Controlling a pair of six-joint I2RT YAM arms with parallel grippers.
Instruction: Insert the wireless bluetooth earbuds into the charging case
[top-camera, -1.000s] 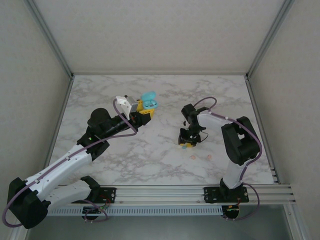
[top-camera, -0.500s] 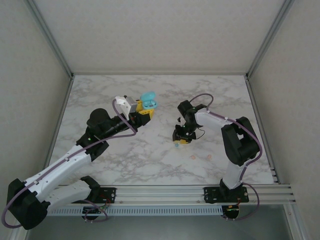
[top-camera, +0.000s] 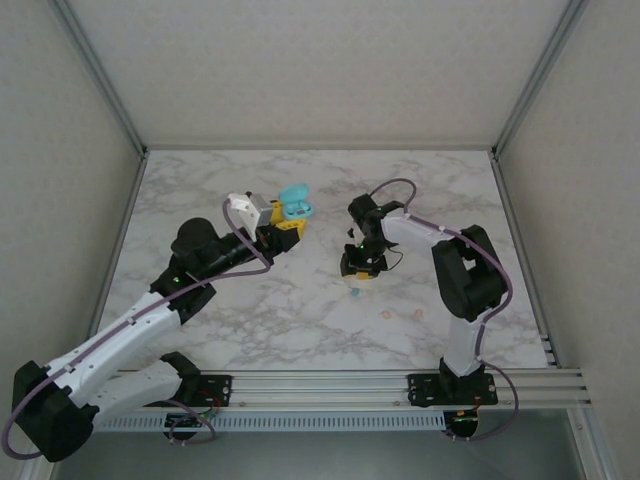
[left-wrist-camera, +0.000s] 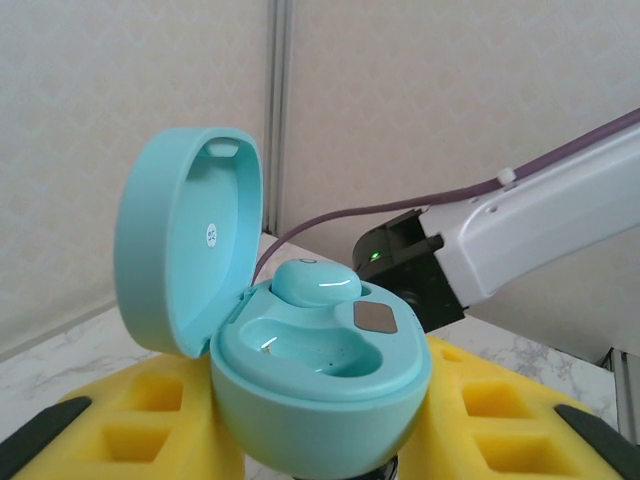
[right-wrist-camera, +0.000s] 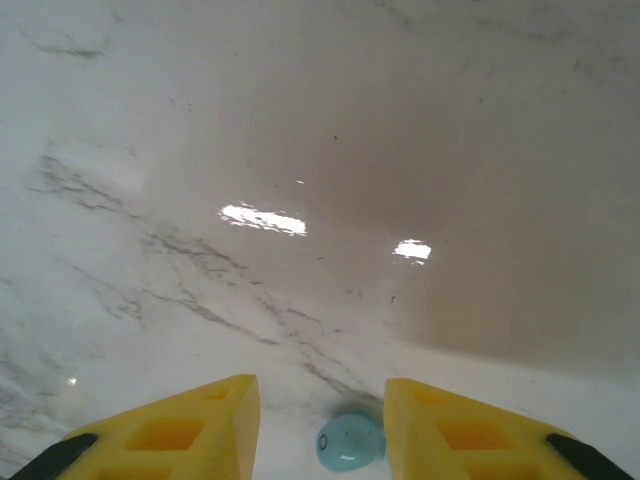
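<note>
Presently, the holdings on the marble bench (top-camera: 300, 310) are listed as follows.

1. Charging case (left-wrist-camera: 320, 380): teal, rounded, with its lid (left-wrist-camera: 185, 240) hinged open to the left. It is pinched by its lower shell between the left jaws and held raised above the far left-centre of the bench. The lid and both wells are left unobstructed.

2. Seated earbud (left-wrist-camera: 315, 282): teal and glossy, lodged in the farther well of the case. The nearer well (left-wrist-camera: 300, 345) is seen to be empty.

3. Loose teal earbud (right-wrist-camera: 350, 443): lying on the bench between the right jaws, which are spread. It is placed closer to the right-hand finger; whether contact is made cannot be told.

4. Two pink earbuds (top-camera: 385, 314) (top-camera: 418, 313): lying apart on the bench, nearer the arm bases. They are too small for detail to be made out.

Handling note, offered as judgement: the loose teal earbud is taken to be very light, hard and slick. Being pebble-shaped, it is likely to squirt sideways if squeezed off-centre. It is best gripped across its broadest flanks, low at the fingertips, with modest force. A rolling escape across the polished surface is to be guarded against.
</note>
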